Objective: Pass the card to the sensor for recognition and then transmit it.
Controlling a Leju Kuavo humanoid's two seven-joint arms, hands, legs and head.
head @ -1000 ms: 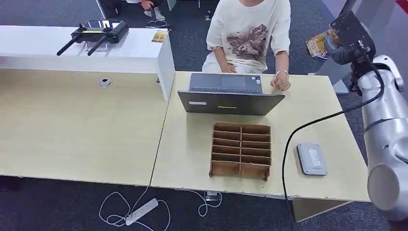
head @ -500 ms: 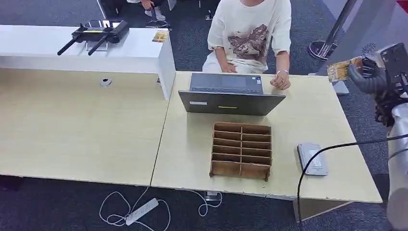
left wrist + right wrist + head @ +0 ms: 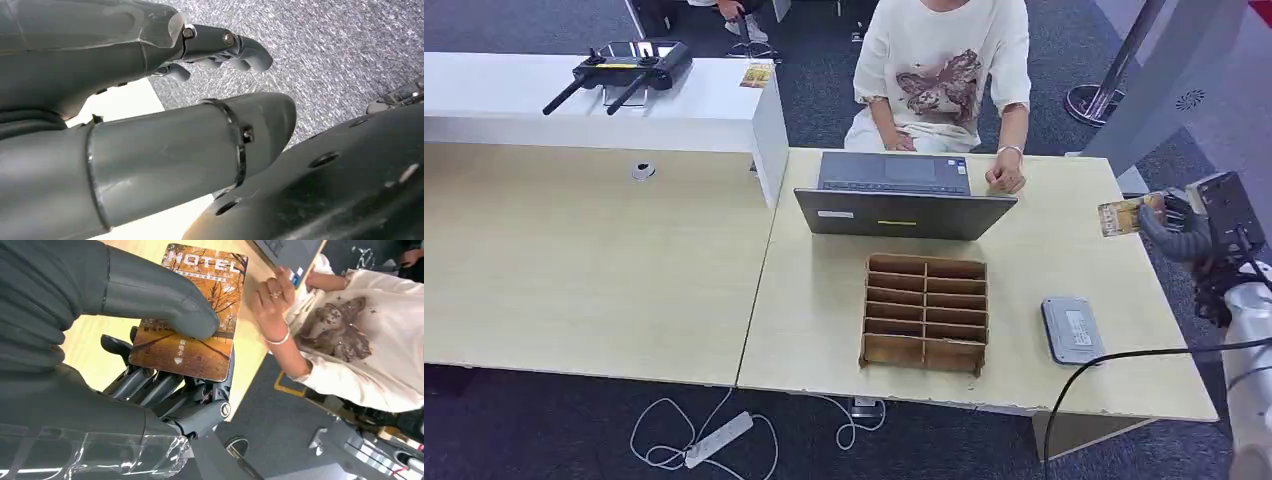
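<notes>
Right hand [image 3: 1176,222] is hanging out past the right edge of the light wood table [image 3: 1084,250], over the dark carpet, w/ open tabletop between it and the flat grey sensor pad [image 3: 1072,329] near the front right corner. The brown divided wooden organizer box [image 3: 925,312] sits mid-table, well apart from the pad. Dark grey laptop [image 3: 902,198] is behind it, w/ a person in a cream printed t-shirt [image 3: 944,70] seated at the far edge. Thumb [image 3: 165,297] presses the orange autumn-photo "HOTEL" card [image 3: 197,315] flat against the fingers underneath, so it's clamped on the card. Left hand [image 3: 220,45]: fingers curled, nothing in it, above grey carpet.
</notes>
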